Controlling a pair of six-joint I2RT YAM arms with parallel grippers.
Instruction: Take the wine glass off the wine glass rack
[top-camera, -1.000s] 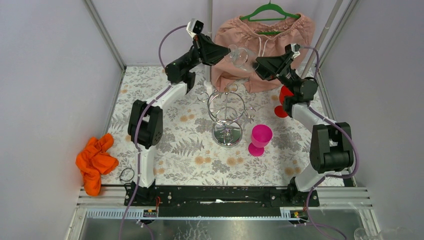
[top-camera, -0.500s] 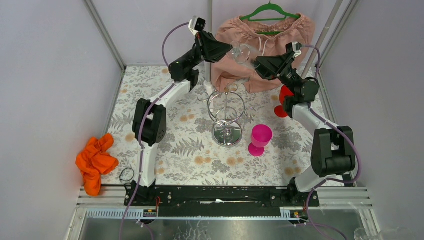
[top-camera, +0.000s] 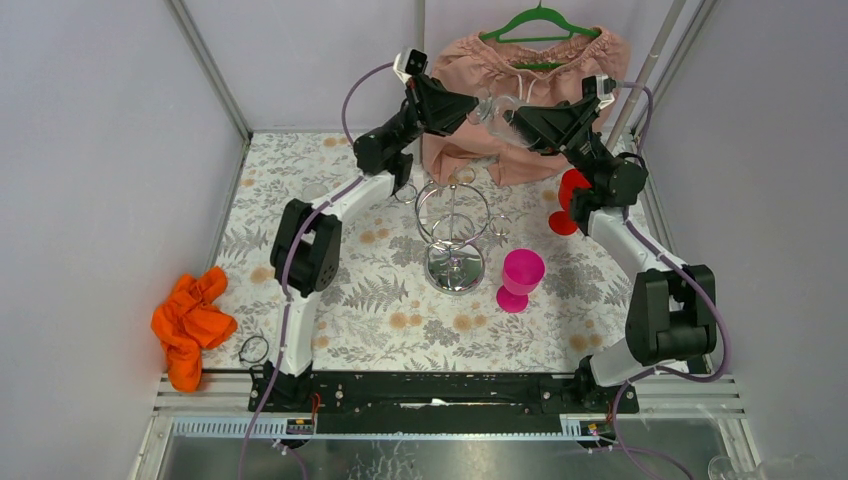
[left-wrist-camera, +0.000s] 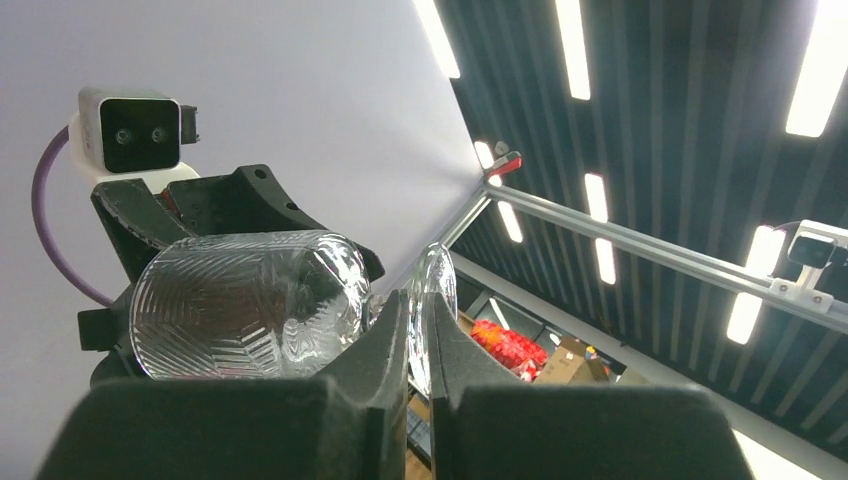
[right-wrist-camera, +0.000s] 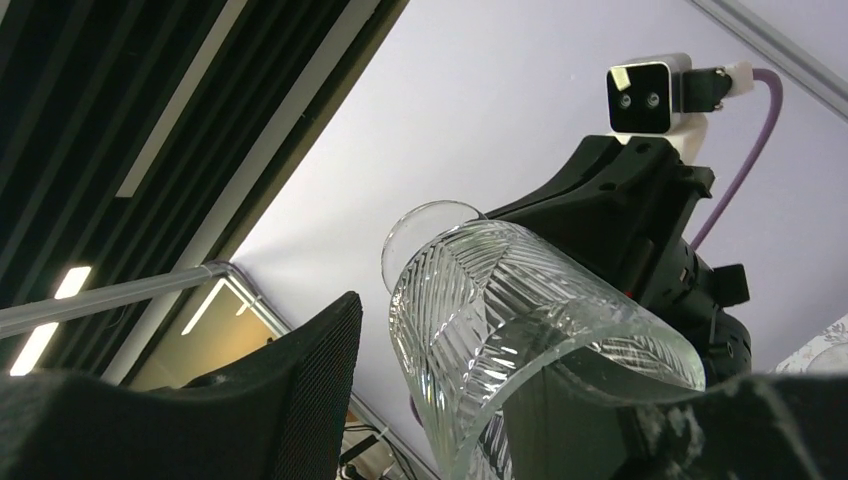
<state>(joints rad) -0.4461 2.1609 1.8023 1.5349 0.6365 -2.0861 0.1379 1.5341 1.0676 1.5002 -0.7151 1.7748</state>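
Left wrist view: my left gripper (left-wrist-camera: 415, 335) pinches the wine glass (left-wrist-camera: 245, 305) stem, off the rack (top-camera: 455, 268); right gripper (top-camera: 518, 120) straddles the bowl, jaws parted, likely for handover.

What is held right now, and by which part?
The wine glass, pinched at its stem by the left end effector; the right end effector straddles the bowl, unclamped.

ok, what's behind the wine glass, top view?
The pink garment on its green hanger, seen through the wine glass. The left gripper and right gripper cover parts of it.
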